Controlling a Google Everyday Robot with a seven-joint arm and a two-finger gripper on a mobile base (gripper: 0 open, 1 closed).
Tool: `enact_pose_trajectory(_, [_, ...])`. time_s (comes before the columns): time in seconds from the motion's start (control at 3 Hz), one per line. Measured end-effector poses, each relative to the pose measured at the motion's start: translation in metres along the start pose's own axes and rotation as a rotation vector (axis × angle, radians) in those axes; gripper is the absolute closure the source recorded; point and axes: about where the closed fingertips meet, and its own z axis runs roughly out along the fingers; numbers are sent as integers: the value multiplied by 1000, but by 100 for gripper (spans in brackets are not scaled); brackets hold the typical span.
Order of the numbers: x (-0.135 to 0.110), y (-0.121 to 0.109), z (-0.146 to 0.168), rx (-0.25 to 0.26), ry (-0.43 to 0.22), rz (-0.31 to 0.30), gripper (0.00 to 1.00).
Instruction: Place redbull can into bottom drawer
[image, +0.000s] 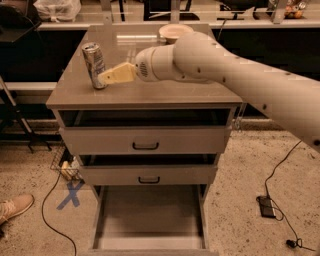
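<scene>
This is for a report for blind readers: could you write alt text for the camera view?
A robot arm reaches over a grey cabinet, its gripper right beside an upright silver drink can on the top's left side. The bottom drawer is pulled far out, the two upper drawers are slightly open, and a cream bowl sits at the back.

The redbull can (94, 65) stands upright on the worktop (150, 96), near its left edge and nearer the front. The gripper (106, 77) is just right of the can's lower half. A bowl (175, 32) sits at the back edge. Below two upper drawers (145, 140), the bottom drawer (150, 212) juts forward.
</scene>
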Motion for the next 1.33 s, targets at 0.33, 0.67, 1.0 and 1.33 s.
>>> enact_pose_trajectory(0.33, [-10,2,26,3,-12,-45,0])
enact_pose_trajectory(0.67, [-14,1,50,7,-17,-66,0])
enact_pose_trajectory(1.0, [-22,-2,67,5,-33,-72,0])
enact_pose_trajectory(1.33, [-35,-1,79,-21,-67,-71,0])
